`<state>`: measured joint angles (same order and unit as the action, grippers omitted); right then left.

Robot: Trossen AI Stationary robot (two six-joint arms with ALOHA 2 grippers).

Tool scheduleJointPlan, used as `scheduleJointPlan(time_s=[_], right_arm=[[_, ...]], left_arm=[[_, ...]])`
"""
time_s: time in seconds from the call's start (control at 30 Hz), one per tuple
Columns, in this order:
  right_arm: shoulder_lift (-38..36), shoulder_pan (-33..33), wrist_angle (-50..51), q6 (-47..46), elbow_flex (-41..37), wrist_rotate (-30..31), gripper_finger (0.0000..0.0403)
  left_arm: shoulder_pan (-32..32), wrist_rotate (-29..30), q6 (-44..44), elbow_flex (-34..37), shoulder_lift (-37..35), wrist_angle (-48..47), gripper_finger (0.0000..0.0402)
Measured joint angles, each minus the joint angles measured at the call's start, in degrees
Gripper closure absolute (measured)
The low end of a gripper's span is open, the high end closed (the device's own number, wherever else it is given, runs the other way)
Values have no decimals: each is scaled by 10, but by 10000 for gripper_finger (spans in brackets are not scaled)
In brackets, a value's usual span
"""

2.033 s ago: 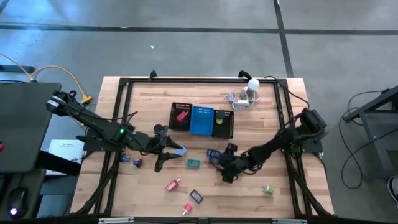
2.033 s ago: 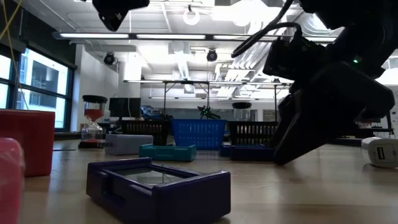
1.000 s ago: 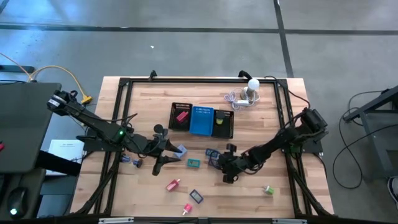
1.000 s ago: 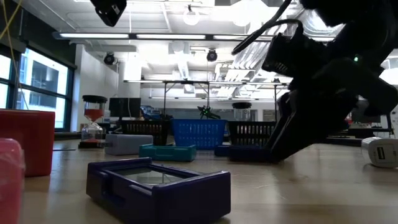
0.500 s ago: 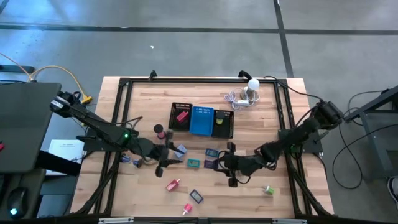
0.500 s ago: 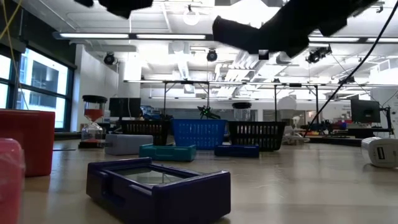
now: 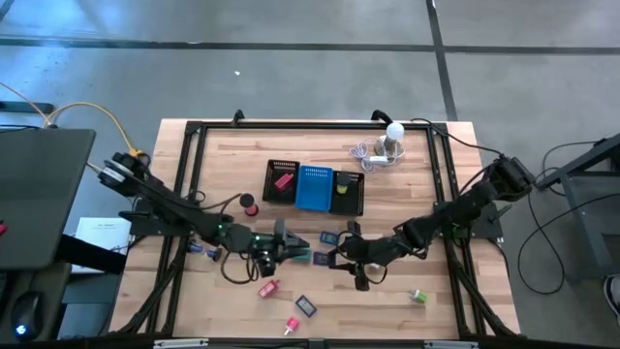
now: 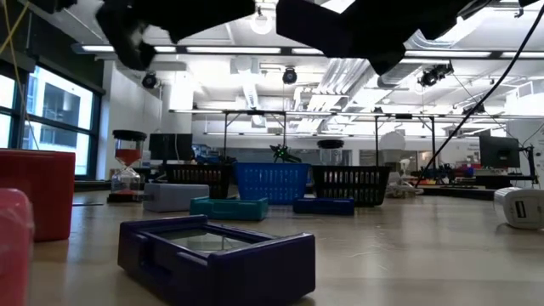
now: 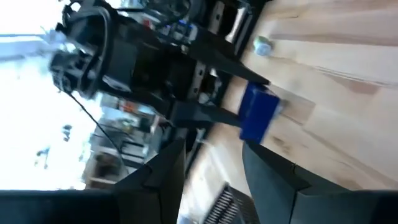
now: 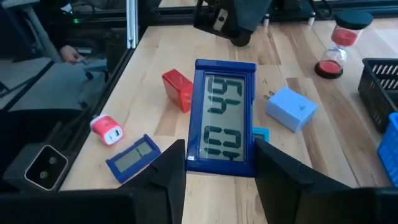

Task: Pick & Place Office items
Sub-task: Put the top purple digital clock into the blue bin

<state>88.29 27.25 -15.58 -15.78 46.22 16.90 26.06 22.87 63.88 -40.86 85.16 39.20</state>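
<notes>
The right gripper [image 10: 217,163] gripped a blue digital clock [image 10: 222,124], its grey display showing large digits, between its jaws at frame centre; the left jaws' state was unclear.

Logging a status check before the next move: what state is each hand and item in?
Left hand: open, empty.
Right hand: shut on blue-framed digital clock.
Blue-framed digital clock: held, display showing digits.
Red-sand hourglass: upright on the wooden table.

Both arms [image 7: 184,208] [image 7: 455,213] stretched inward, raised; right fingers [image 10: 174,168] clamped.
</notes>
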Motion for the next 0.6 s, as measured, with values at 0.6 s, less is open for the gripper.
scheduleJointPlan(time_s=[0.6], right_arm=[[0, -7, -4, 10, 0, -8, 263]], left_arm=[[15, 10, 51, 0, 51, 35, 248]])
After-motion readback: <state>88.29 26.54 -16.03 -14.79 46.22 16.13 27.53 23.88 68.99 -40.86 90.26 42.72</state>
